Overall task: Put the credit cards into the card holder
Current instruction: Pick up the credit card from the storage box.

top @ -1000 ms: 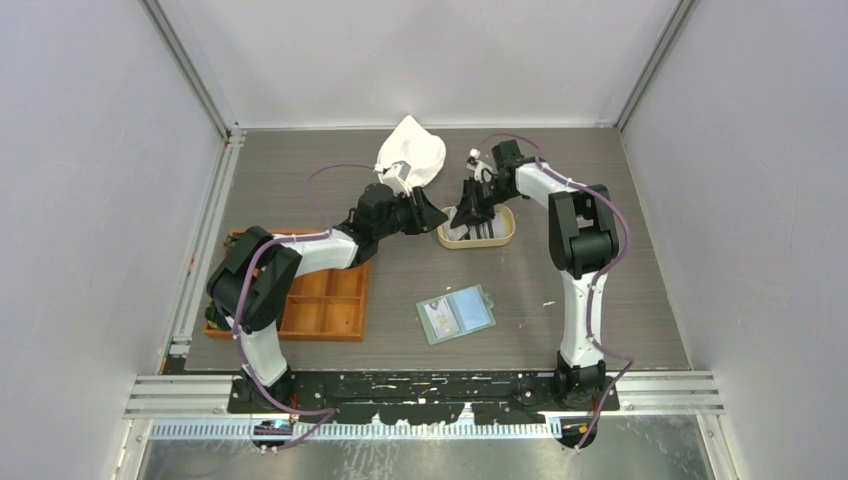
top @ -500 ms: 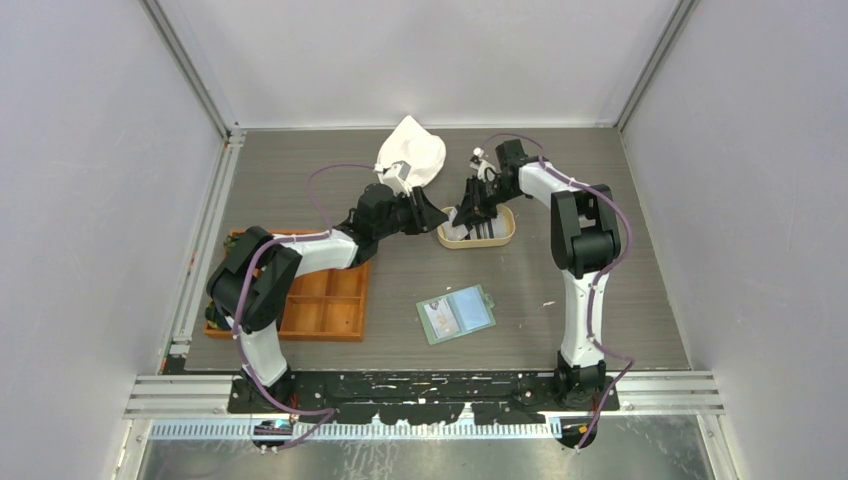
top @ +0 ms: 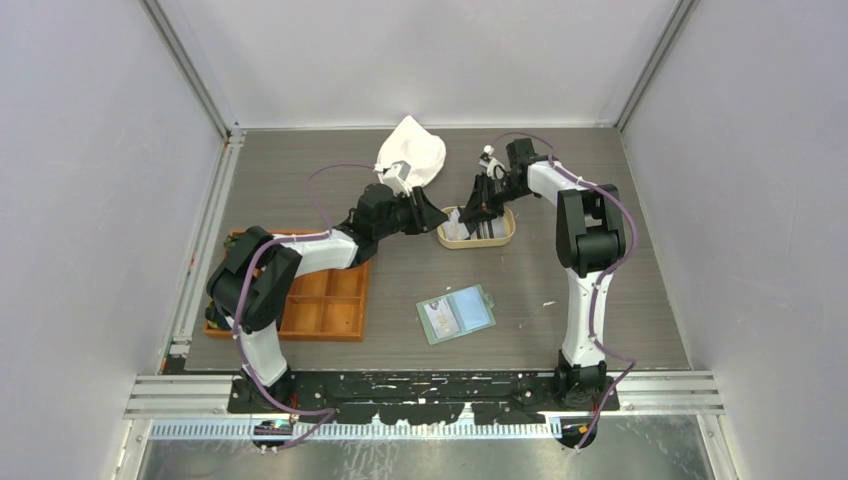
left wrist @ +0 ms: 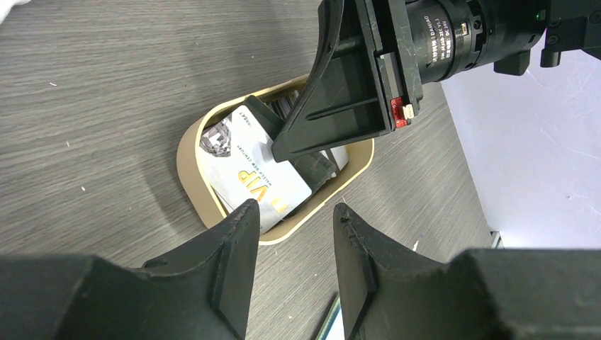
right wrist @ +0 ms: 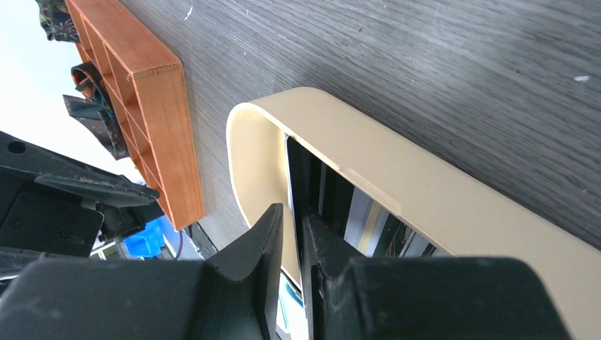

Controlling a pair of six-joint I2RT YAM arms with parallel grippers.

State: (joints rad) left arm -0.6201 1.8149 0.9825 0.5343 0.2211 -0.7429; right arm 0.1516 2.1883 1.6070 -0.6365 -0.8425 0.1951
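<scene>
Several credit cards lie in an oval tan tray (top: 497,236). A white card printed VIP (left wrist: 244,170) is on top, with black cards (right wrist: 333,191) under it. My right gripper (top: 470,212) reaches down into the tray and is nearly shut about the edge of a card (right wrist: 288,166), which stands thin between its fingers (right wrist: 262,234). It also shows in the left wrist view (left wrist: 273,152). My left gripper (top: 432,215) is open and empty, just left of the tray (left wrist: 191,152). The sage-green card holder (top: 456,313) lies open on the table nearer the front.
An orange compartmented tray (top: 325,300) sits at the left, also in the right wrist view (right wrist: 159,106). A white cloth bag (top: 411,155) lies behind the grippers. A corner of the card holder (left wrist: 333,326) shows below the left fingers.
My right wrist has drawn back toward the far right. The left arm and the card holder have not moved.
</scene>
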